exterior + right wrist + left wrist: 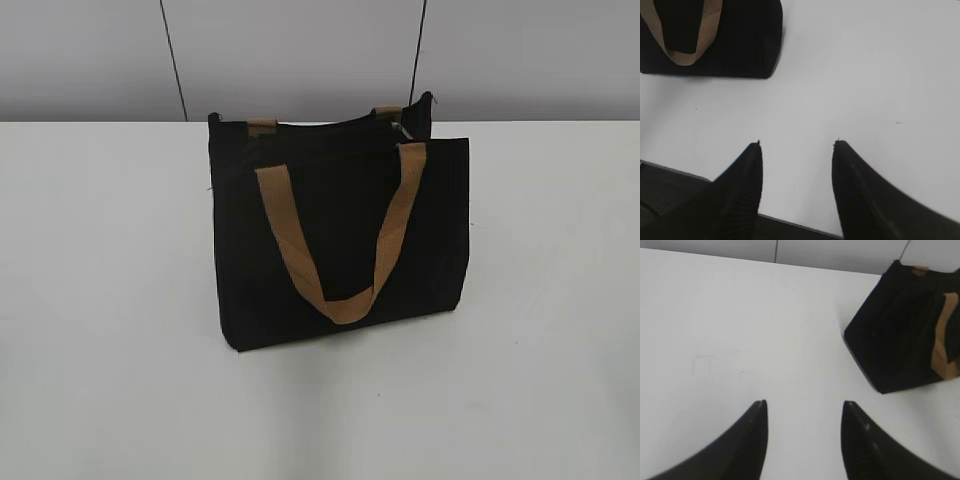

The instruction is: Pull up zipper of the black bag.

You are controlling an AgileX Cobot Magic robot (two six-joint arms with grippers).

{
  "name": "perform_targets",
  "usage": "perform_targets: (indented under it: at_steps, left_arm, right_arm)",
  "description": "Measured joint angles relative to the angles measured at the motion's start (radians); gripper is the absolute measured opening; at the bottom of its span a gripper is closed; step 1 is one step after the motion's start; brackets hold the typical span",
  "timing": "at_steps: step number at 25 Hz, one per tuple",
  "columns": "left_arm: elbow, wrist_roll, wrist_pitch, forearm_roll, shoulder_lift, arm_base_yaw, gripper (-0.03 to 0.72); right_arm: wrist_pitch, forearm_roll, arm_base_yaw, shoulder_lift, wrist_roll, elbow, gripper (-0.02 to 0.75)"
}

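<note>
The black bag (pixel 340 240) stands upright in the middle of the white table, with one tan handle (pixel 340 290) hanging down its front. Its top rim gapes a little; a small silvery pull tab (pixel 398 128) shows at the right end of the zipper. The bag also shows at the right edge of the left wrist view (pixel 900 335) and at the top left of the right wrist view (pixel 710 40). My left gripper (pixel 805 402) is open and empty over bare table left of the bag. My right gripper (pixel 796 143) is open and empty near the table's front edge. Neither gripper shows in the exterior view.
The white table (pixel 110 300) stretches out on all sides of the bag. A grey panelled wall (pixel 300 50) stands behind it. The table's dark front edge (pixel 670 180) runs below the right gripper.
</note>
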Motion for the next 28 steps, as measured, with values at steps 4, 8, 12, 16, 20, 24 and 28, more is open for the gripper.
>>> perform_targets:
  at_steps: [4,8,12,16,20,24,28]
  left_arm:
    - [0.0,0.0,0.0,0.0,0.0,0.103,0.332]
    - [0.0,0.0,0.0,0.0,0.0,0.198,0.294]
    - [0.0,0.0,0.0,0.0,0.0,0.292,0.28]
    - [0.0,0.0,0.0,0.0,0.0,0.343,0.272]
    - [0.0,0.0,0.0,0.0,0.0,0.344,0.269]
    - [0.0,0.0,0.0,0.0,0.0,0.344,0.267]
    - [0.0,0.0,0.0,0.0,0.0,0.344,0.251]
  right_arm:
    - [0.0,0.0,-0.097,0.0,0.0,0.0,0.36]
    - [0.0,0.0,-0.192,0.0,0.0,0.0,0.36]
    - [0.0,0.001,-0.258,0.0,0.0,0.0,0.36]
    - [0.0,0.002,-0.276,0.0,0.001,0.0,0.36]
    - [0.0,0.003,-0.276,0.0,0.001,0.0,0.36]
    - [0.0,0.003,-0.276,0.0,0.001,0.0,0.36]
    - [0.0,0.003,-0.276,0.0,0.001,0.0,0.36]
